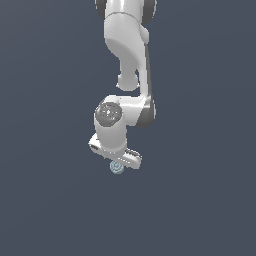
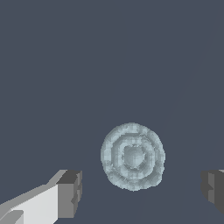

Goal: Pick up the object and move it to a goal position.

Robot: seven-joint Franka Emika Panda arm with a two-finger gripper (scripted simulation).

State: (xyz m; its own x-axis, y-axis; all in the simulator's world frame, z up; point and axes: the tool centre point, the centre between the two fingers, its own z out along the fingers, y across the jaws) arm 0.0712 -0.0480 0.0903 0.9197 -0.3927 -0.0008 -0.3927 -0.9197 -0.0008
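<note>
The object is a tiny round pale grey-blue item with concentric rings on top, lying flat on the dark floor. In the exterior view the object peeks out just below the white hand of the arm. My gripper hangs above it, open, with one dark fingertip on one side and the other fingertip at the frame's edge. The object lies close to the line between the fingers, a little off it, and nothing touches it. In the exterior view the gripper has its fingers hidden under the hand.
The white arm comes down from the top of the exterior view. Around it lies a plain dark blue-grey floor with no other objects in view.
</note>
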